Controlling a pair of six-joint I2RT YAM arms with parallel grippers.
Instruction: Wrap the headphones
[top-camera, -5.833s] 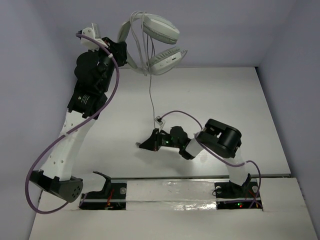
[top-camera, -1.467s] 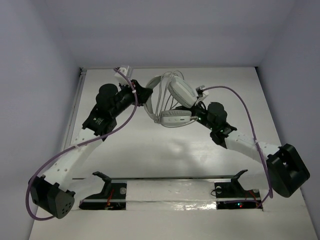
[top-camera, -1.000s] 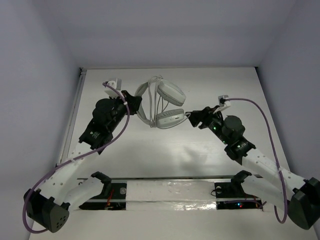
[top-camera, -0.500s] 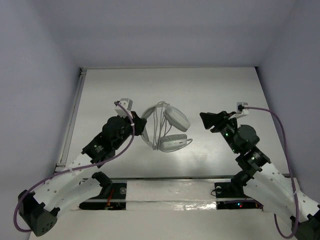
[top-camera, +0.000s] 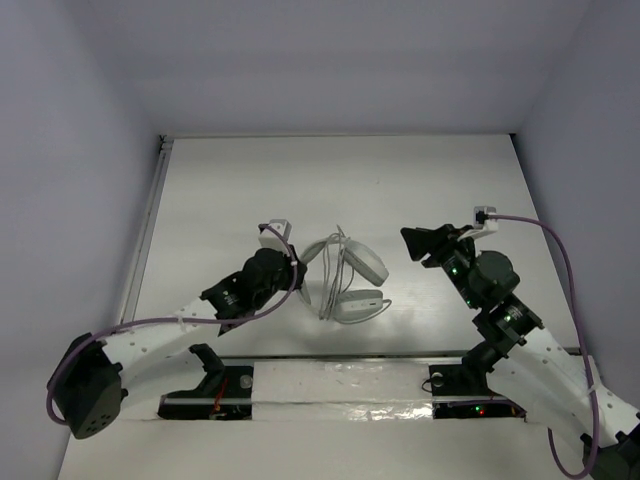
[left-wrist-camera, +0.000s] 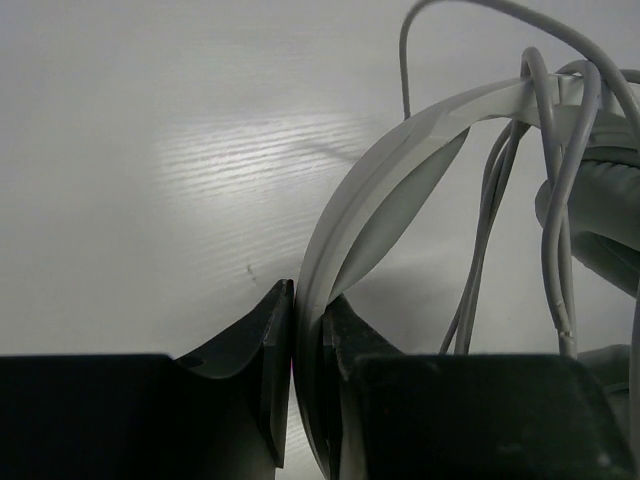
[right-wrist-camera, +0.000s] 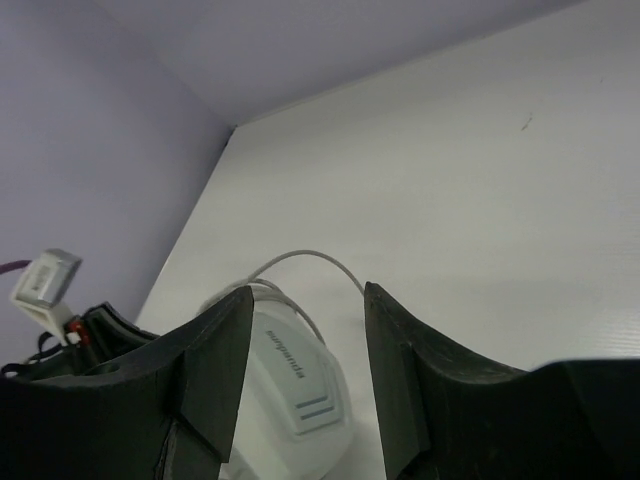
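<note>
I log the left gripper (top-camera: 297, 276) clenched on the headband (left-wrist-camera: 400, 150) of the headphones (top-camera: 352, 282), cable (left-wrist-camera: 556, 200) looped over them, and the right gripper (top-camera: 413, 241) apart to the headphones' right, jaws spread, empty.

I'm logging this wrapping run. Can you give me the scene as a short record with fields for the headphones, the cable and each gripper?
headphones: between the two arms, over the table
cable: several strands cross the headband
left gripper: shut on the headband
right gripper: open, empty, apart from the headphones
</note>
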